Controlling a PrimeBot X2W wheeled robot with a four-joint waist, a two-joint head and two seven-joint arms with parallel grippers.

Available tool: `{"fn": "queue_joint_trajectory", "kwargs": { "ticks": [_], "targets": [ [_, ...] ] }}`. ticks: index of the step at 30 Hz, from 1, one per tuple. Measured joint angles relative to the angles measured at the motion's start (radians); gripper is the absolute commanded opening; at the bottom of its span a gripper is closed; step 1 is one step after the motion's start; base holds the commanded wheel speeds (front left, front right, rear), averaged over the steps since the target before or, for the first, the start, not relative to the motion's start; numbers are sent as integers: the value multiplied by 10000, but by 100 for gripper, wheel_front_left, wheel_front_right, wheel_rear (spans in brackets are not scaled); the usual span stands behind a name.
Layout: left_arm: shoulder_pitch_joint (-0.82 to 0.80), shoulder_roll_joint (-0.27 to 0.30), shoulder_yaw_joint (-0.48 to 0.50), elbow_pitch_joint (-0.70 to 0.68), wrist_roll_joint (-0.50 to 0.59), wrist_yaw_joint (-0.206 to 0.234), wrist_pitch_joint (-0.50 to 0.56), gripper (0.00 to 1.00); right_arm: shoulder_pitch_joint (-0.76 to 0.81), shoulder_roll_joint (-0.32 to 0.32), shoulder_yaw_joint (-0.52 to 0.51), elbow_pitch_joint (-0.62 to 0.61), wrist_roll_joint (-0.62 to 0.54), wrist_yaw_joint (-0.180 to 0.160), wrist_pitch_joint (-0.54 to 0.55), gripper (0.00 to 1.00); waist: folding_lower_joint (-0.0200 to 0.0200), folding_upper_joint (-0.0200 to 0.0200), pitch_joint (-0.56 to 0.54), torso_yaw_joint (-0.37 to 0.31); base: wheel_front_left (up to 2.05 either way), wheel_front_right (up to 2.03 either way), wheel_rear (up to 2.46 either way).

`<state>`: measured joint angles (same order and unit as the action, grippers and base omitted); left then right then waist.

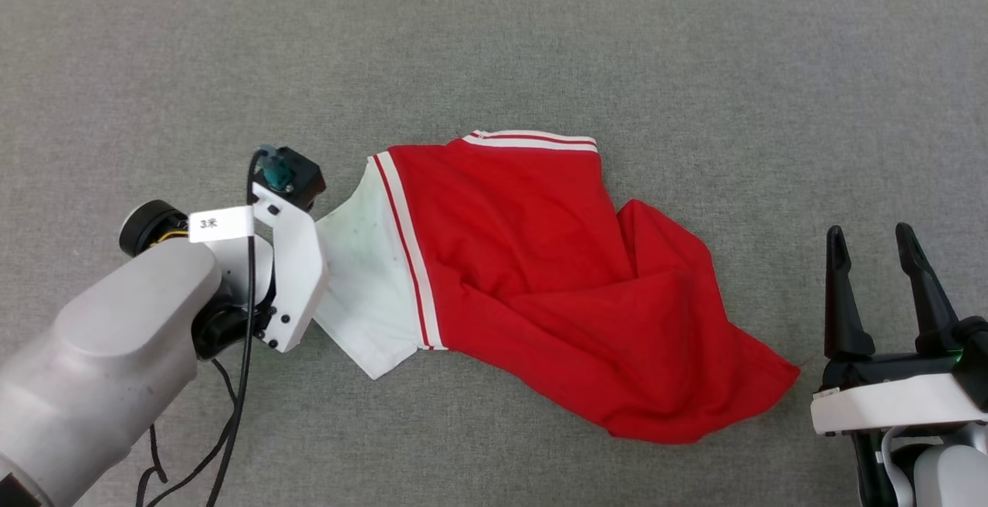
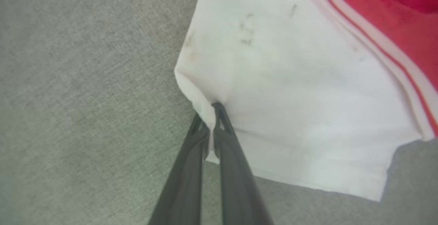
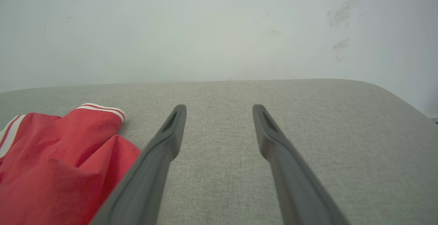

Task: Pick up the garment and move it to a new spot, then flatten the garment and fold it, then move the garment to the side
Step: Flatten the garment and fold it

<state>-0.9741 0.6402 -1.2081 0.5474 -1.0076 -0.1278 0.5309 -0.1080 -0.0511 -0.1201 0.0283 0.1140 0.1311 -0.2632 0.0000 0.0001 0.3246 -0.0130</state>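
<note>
I see my left gripper (image 2: 210, 115) pinched tight on a fold at the edge of the white short sleeve (image 2: 291, 91) of the bright red fabric T-shirt (image 1: 556, 283). The shirt lies crumpled in the middle of the grey woven padded surface (image 1: 494, 52), sleeve toward my left and red hem trailing toward my right. My right gripper (image 1: 870, 234) sits just beside that red hem corner without touching it, its two dark fingers (image 3: 167, 139) spread wide with nothing between them.
</note>
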Motion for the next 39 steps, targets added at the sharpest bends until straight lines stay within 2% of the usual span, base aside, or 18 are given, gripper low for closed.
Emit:
{"fn": "queue_joint_trajectory", "kwargs": {
  "ticks": [7,13,18,26,30,35,39],
  "targets": [
    [-408,-142,-81,-502,75,-27,-1421,0,179,0,12,90,-10,2,0,100,1,0,-503,171,0,0,0],
    [-564,397,267,-1241,157,-6,-2675,0,485,0,-36,127,-6,0,0,100,1,0,-1001,398,0,0,0],
    [-160,1149,648,-2286,67,489,-3402,0,710,2,-35,169,25,2,0,100,1,0,-1397,629,0,0,0],
    [1916,2924,1127,-3940,-903,1856,-4366,0,1002,2,-42,203,81,0,-2,100,1,0,-1891,995,0,0,0],
    [3019,3513,1220,-4243,-1536,2429,-4855,0,1094,0,-48,182,77,0,-2,100,1,0,-1943,1170,0,0,0],
    [4225,3601,1373,-3852,-2604,2642,-5388,0,1084,2,-23,165,-8,0,0,100,0,0,-1856,1253,0,0,0],
    [4983,3315,1375,-2851,-3287,2397,-5680,0,1066,2,-12,134,-121,0,0,100,1,0,-1720,1204,0,0,0]
  ]
}}
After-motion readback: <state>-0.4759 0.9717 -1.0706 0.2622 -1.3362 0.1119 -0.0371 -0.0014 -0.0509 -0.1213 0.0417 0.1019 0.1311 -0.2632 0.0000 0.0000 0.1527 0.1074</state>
